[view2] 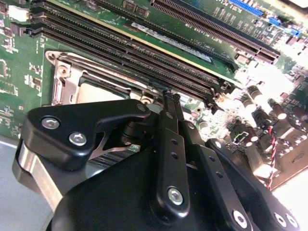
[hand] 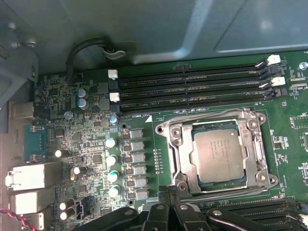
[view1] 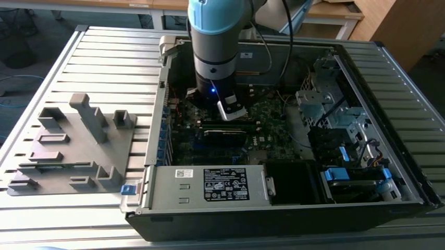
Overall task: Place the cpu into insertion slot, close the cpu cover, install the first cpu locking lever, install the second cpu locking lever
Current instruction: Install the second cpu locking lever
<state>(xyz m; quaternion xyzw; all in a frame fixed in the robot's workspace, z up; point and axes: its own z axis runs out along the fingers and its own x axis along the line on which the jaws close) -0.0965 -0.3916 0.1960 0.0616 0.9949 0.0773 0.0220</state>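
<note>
The cpu (hand: 219,154), a square chip with a dull grey top, lies flat in the insertion slot (hand: 216,185) on the green board. The silver cpu cover (hand: 179,147) lies down around it as a frame. Thin wire levers run along the socket's edges; whether they are latched I cannot tell. My gripper (hand: 171,193) hangs just beside the socket's edge, its black fingers (view2: 169,125) pressed together with nothing visible between them. In the second wrist view the fingertips reach a socket corner, with the cpu (view2: 98,90) partly hidden behind the finger linkage. The exterior view has the gripper (view1: 233,112) low inside the computer case.
Long black memory slots (hand: 192,89) run beside the socket. Capacitors (hand: 111,159) and rear ports (hand: 29,175) stand on the other side. A power supply box (view1: 208,185) and drive cage (view1: 334,114) fill the case. A grey fixture plate (view1: 70,146) lies on the slatted table.
</note>
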